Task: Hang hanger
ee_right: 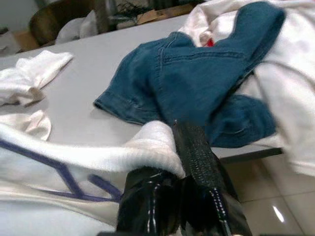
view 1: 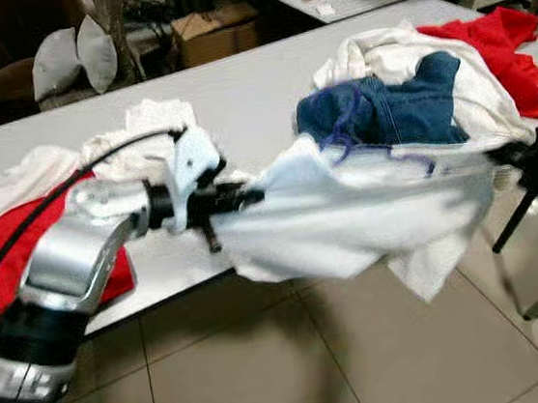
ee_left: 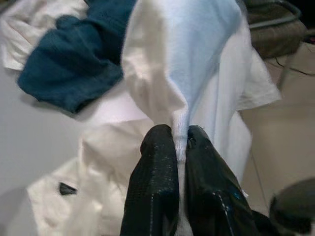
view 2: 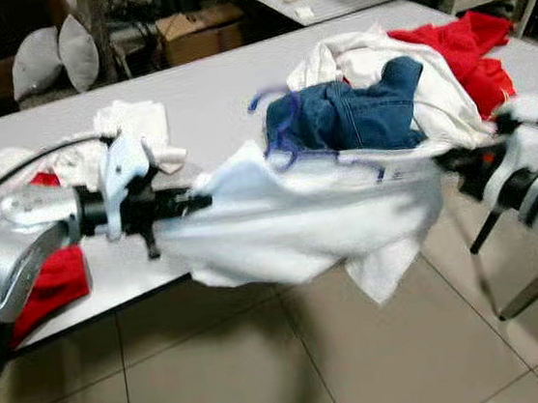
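Our left gripper (view 1: 235,201) and right gripper (view 2: 459,160) each pinch an end of the white garment (view 1: 348,212), stretched before the table (view 1: 238,98). The purple hanger (view 2: 285,127) is inside the garment; we'd keep tension even

Both eye views look forward and down from the head over the table's (view 1: 255,77) near edge, sharing the whole scene. Each wrist view looks closely along its own fingers (ee_left: 162,191), across the table.
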Available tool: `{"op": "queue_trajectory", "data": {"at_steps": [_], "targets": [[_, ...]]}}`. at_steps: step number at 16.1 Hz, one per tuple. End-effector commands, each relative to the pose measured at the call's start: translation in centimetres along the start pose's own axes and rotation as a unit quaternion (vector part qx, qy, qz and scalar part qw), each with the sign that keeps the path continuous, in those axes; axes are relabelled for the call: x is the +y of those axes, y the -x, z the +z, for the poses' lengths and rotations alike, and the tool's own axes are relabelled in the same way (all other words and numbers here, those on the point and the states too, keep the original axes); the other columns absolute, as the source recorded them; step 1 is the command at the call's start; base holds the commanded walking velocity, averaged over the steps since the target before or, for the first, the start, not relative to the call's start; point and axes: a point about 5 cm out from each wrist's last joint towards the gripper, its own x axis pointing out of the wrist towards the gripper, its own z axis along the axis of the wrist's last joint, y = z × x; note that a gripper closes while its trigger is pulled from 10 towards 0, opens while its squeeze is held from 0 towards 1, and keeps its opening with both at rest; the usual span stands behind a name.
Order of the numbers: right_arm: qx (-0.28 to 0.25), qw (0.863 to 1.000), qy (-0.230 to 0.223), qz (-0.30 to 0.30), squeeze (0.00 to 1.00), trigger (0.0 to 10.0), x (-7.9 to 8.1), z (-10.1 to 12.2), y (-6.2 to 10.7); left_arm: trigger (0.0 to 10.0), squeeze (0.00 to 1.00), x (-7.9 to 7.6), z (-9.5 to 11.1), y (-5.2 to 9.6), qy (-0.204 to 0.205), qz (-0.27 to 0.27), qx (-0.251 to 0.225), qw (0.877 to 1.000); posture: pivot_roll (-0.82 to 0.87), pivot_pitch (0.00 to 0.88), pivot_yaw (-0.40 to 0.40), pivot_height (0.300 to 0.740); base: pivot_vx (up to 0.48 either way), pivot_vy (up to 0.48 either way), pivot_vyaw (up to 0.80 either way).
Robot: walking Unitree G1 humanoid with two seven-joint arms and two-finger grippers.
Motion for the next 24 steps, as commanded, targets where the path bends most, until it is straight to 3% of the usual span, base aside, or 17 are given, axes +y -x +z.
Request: {"op": "queue_trajectory", "data": {"at_steps": [1, 6, 9, 12, 14, 16, 17, 18, 20, 21, 24], "targets": [[-0.014, 0.999, 0.009, 0.048, 0.00, 0.0, 2.2, 0.1, -0.9, 0.0, 0.00, -0.9, -1.1, -0.4, 0.000, -0.024, 0.027, 0.999, -0.07, 0.000, 0.040, 0.740, 0.000, 0.000, 0.00], [0.004, 0.998, 0.006, 0.065, 0.00, 0.0, 3.2, -1.2, -2.1, 0.0, 0.00, -1.6, -2.5, 0.9, 0.007, -0.011, 0.055, 0.998, -0.04, 0.000, -0.018, 0.740, 0.000, 0.000, 0.00], [-0.003, 0.997, 0.023, 0.079, 0.00, 0.0, 3.6, -0.1, -2.3, 0.0, 0.00, -2.0, -3.3, 0.4, 0.007, -0.012, 0.087, 0.996, -0.03, 0.000, -0.021, 0.740, 0.000, 0.000, 0.00], [-0.044, 0.998, 0.020, 0.049, 0.00, 0.0, 2.7, 1.9, -1.9, 0.0, 0.00, -2.0, -4.7, 0.6, -0.002, -0.013, 0.141, 0.990, -0.04, 0.000, -0.004, 0.740, 0.000, 0.000, 0.00], [-0.052, 0.997, 0.039, 0.036, 0.00, 0.0, 1.7, 3.1, -0.6, 0.0, 0.00, -1.5, -5.5, 1.0, -0.010, -0.004, 0.176, 0.984, -0.05, 0.000, 0.011, 0.740, 0.000, 0.000, 0.00], [-0.026, 0.997, 0.063, 0.026, 0.00, 0.0, 1.1, 2.6, 0.0, 0.0, 0.00, -1.0, -5.5, 1.3, -0.014, 0.009, 0.181, 0.983, -0.06, 0.000, 0.014, 0.740, 0.000, 0.000, 0.00], [0.071, 0.988, 0.135, 0.007, 0.00, 0.0, 0.3, -0.4, 0.6, 0.0, 0.00, 0.1, -3.8, 1.6, -0.012, 0.027, 0.119, 0.992, -0.06, 0.000, 0.018, 0.740, 0.000, 0.000, 0.00], [0.087, 0.986, 0.139, 0.014, 0.00, 0.0, 0.7, -1.4, 0.4, 0.0, 0.00, 0.4, -2.7, 1.5, -0.020, 0.025, 0.102, 0.994, -0.05, 0.000, 0.018, 0.740, 0.000, 0.000, 0.00], [0.071, 0.989, 0.121, 0.037, 0.00, 0.0, 2.5, -1.6, -0.9, 0.0, 0.00, 0.5, -1.6, 1.0, -0.050, 0.001, 0.114, 0.992, -0.05, 0.000, 0.022, 0.740, 0.000, 0.000, 0.00], [0.067, 0.987, 0.133, 0.059, 0.00, 0.0, 4.0, -1.5, -2.3, 0.0, 0.00, 0.2, -1.0, -0.1, -0.061, -0.033, 0.124, 0.990, -0.04, 0.000, 0.025, 0.740, 0.000, 0.000, 0.00], [0.062, 0.980, 0.155, 0.104, 0.00, 0.0, 6.9, -1.9, -4.3, 0.0, 0.00, -1.1, -1.7, -2.0, -0.094, -0.099, 0.171, 0.976, -0.04, 0.000, 0.035, 0.740, 0.000, 0.000, 0.00]]}}
